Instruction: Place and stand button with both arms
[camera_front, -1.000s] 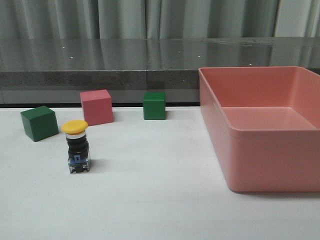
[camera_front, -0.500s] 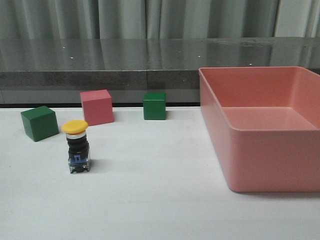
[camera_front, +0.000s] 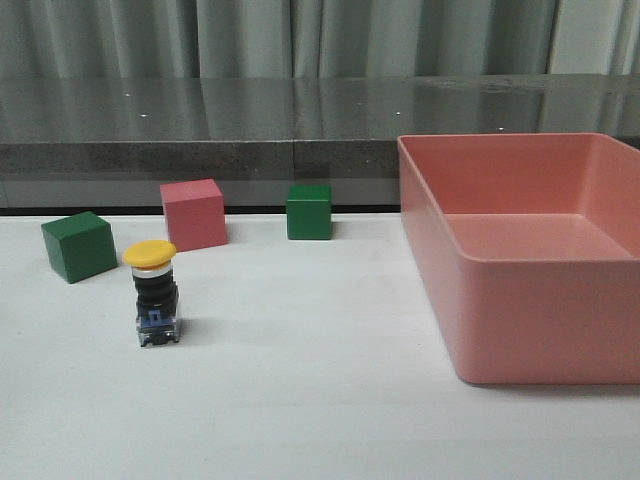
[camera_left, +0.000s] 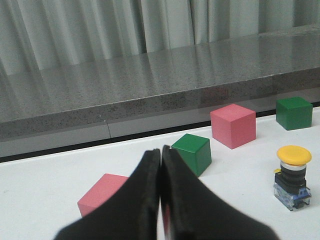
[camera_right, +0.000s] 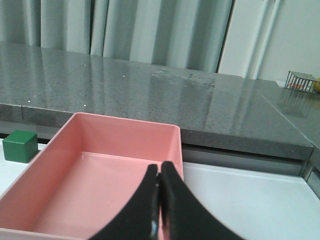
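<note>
Front view: the button (camera_front: 153, 295) stands upright on its base just before the pink cube (camera_front: 194, 213), apparently placed. Left gripper (camera_left: 160, 165) and right gripper (camera_right: 160, 182) hang closed, empty.

Desk (camera_front: 320, 400), white: upright button (camera_front: 154, 294); two green cubes (camera_front: 78, 246) (camera_front: 308, 211); pink cube (camera_front: 193, 214); pink bin (camera_front: 530, 262).

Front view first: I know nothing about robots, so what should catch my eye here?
The big pink bin fills the table's right side and looks empty. On the left, a yellow-capped button stands upright alone, in front of a pink cube and two green cubes. No arm shows in the front view.
</note>
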